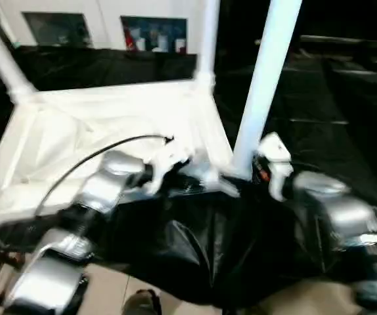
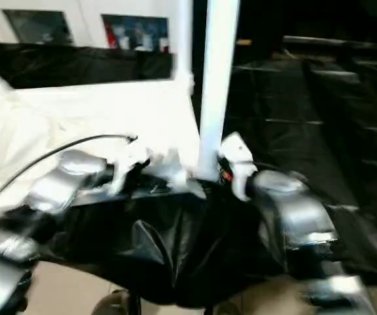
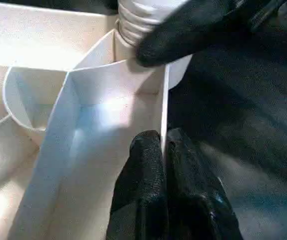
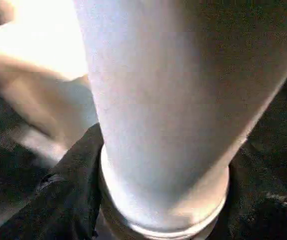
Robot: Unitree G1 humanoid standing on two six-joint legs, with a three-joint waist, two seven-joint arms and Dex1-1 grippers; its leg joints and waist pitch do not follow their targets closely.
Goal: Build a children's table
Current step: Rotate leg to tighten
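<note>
While the white plastic rectangular tabletop (image 1: 110, 125) lies upside down on the black-draped table (image 1: 320, 131), I see my left gripper (image 3: 162, 150) pinched shut on its rim at six o'clock. My right gripper's (image 4: 163, 200) fingers (image 4: 68, 195) straddle the white tapered leg (image 1: 267, 85) at four o'clock; grip unclear.

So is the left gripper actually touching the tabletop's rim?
Touching. The left wrist view shows the left gripper with its two black fingers pinched on the thin white wall of the tabletop.

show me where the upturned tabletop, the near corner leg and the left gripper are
tabletop (image 1: 77, 131): left eye view, on its ribbed underside.
near corner leg (image 1: 267, 72): left eye view, on the middle of its shaft.
left gripper (image 3: 164, 150): left wrist view, between its fingertips at the tabletop's rim.
</note>
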